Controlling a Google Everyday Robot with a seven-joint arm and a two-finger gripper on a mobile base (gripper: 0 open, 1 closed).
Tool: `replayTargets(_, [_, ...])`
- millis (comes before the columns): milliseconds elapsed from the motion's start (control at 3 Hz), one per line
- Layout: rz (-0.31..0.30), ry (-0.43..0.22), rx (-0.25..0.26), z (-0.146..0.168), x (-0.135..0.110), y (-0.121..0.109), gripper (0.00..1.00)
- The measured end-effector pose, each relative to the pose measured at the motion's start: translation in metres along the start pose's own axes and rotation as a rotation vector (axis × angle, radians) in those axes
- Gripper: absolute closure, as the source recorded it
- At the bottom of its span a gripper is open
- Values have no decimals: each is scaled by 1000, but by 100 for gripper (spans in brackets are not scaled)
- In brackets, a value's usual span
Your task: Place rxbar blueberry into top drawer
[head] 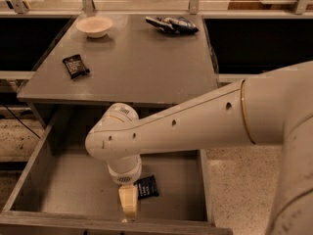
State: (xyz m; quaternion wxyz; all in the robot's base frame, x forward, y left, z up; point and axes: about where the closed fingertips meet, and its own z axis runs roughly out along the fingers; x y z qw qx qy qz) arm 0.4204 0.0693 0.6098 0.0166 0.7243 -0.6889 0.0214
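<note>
The rxbar blueberry [146,186], a small dark wrapper with white lettering, lies flat on the bottom of the open top drawer [73,185], right of middle and near the front. My gripper [128,202] reaches down into the drawer just left of the bar, close to the drawer's front wall. It is open and holds nothing. One cream finger [128,199] shows, pointing toward the front edge. The other finger is hidden behind the wrist.
On the grey cabinet top [142,67] stand a white bowl [94,26] at the back left, a black wrapper [75,65] at the left, and a blue-and-white chip bag [171,24] at the back right. My white arm crosses the drawer's right side.
</note>
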Motion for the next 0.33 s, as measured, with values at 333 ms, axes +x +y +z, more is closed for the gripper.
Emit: replayTargets(333, [0,0,0,0,0,0,0])
